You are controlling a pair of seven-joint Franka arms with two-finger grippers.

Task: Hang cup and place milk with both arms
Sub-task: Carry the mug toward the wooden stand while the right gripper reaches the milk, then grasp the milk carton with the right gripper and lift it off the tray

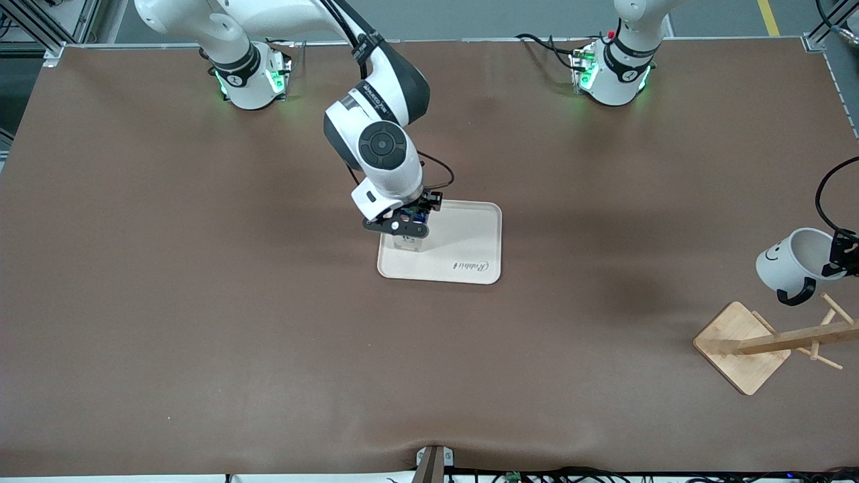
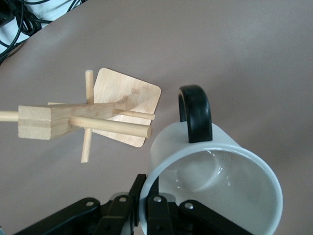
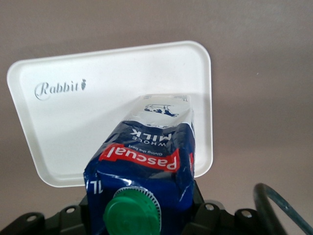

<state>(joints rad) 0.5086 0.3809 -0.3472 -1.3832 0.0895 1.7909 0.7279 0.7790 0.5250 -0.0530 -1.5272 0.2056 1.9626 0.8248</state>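
Note:
The milk point(image 1: 417, 216) point(image 3: 146, 156), a dark blue carton with a green cap, is upright at the corner of the white tray point(image 1: 470, 235) point(image 3: 73, 137) nearest the right arm's base. My right gripper point(image 1: 409, 231) point(image 3: 142, 208) comes down over it, open around its sides just below the cap. The cup point(image 1: 792, 261) point(image 2: 215, 186), white with a black handle and a smiley face, hangs tilted in the air beside the wooden rack point(image 1: 741, 345) point(image 2: 49, 121). My left gripper point(image 1: 839, 258) point(image 2: 146, 198) is shut on its rim, and the handle points down toward the rack's pegs.
The rack stands on a square wooden base near the left arm's end of the table, closer to the front camera than the tray. Its pegs point(image 2: 112, 126) stick out sideways just beside the cup's handle. Brown table mat point(image 1: 201, 302) lies all around.

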